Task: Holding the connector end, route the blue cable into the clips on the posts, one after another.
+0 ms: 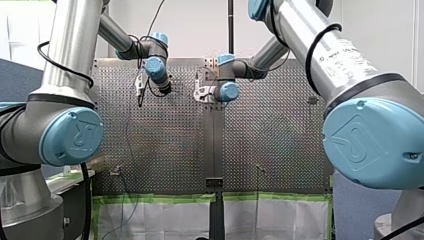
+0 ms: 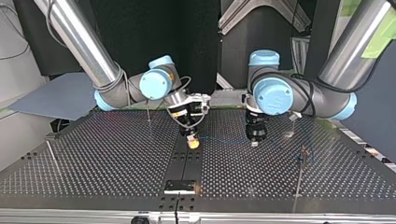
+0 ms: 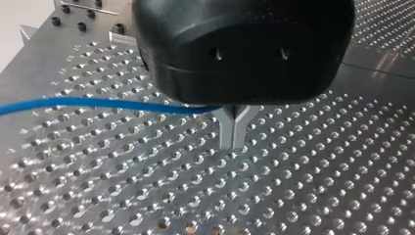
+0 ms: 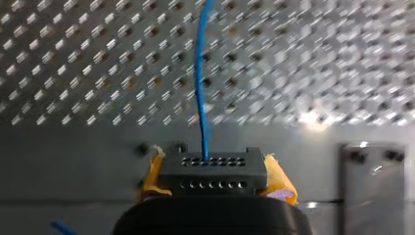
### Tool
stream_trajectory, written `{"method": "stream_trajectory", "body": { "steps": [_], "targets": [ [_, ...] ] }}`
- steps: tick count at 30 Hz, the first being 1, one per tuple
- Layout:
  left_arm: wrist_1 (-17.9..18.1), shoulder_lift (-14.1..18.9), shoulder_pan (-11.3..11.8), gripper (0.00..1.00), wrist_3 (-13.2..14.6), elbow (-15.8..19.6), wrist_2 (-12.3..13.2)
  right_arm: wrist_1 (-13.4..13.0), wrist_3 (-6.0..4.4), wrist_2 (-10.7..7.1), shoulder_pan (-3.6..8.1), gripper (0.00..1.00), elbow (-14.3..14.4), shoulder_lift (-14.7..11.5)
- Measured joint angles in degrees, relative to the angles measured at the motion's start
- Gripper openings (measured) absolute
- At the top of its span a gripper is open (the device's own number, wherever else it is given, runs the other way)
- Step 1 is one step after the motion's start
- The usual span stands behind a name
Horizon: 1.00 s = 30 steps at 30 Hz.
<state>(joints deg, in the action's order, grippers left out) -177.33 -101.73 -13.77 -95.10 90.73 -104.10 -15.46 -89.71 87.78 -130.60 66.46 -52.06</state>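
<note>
My right gripper (image 4: 213, 172) clamps the connector (image 4: 213, 166) while my left gripper (image 3: 234, 133) pinches the cable (image 3: 73, 102), likely keeping it taut.

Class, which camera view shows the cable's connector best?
The right wrist view: the connector is close up, rows of holes visible, between yellow pads, the blue cable leaving it. In the top and front views it is too small to make out at my right gripper. The left wrist view shows only cable.

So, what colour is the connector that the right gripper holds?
Dark grey, almost black. The right wrist view shows the connector best, between the right gripper's yellow pads.
</note>
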Motion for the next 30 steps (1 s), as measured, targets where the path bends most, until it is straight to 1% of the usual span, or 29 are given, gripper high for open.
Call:
{"method": "stream_trajectory", "body": {
  "steps": [4,8,11,13,18,21,23,24,30],
  "targets": [
    [-0.03,-0.20,-0.86,0.00,0.02,0.01,-0.88,-0.63,0.92,1.08,0.63,0.00,2.24,0.08],
    [-0.10,-1.52,-1.78,0.00,0.23,0.03,-1.96,-2.43,1.27,1.37,1.16,0.00,4.70,0.14],
    [-0.05,-3.10,-2.76,0.00,0.49,0.04,-2.82,-4.02,1.38,1.42,1.49,0.00,6.48,0.27],
    [0.20,-4.24,-3.57,0.00,0.58,0.04,-3.57,-4.72,1.68,1.42,1.70,0.00,7.65,0.55],
    [1.27,-6.91,-5.34,0.00,0.47,0.08,-5.06,-5.21,3.15,1.53,2.26,0.00,10.17,2.19],
    [2.21,-8.47,-6.20,0.00,0.22,0.15,-5.95,-5.46,3.79,1.65,2.54,0.00,11.08,3.15],
    [2.72,-9.25,-6.62,0.00,0.10,0.18,-6.52,-6.00,3.84,1.67,2.73,0.00,11.65,3.52],
    [3.04,-9.69,-6.87,0.00,0.05,0.24,-6.82,-6.51,3.71,1.68,2.89,0.00,12.06,3.69],
    [6.01,-10.47,-7.81,0.00,-0.23,2.24,-7.92,-9.76,2.53,1.63,3.81,0.00,14.64,4.06]
  ]
}}
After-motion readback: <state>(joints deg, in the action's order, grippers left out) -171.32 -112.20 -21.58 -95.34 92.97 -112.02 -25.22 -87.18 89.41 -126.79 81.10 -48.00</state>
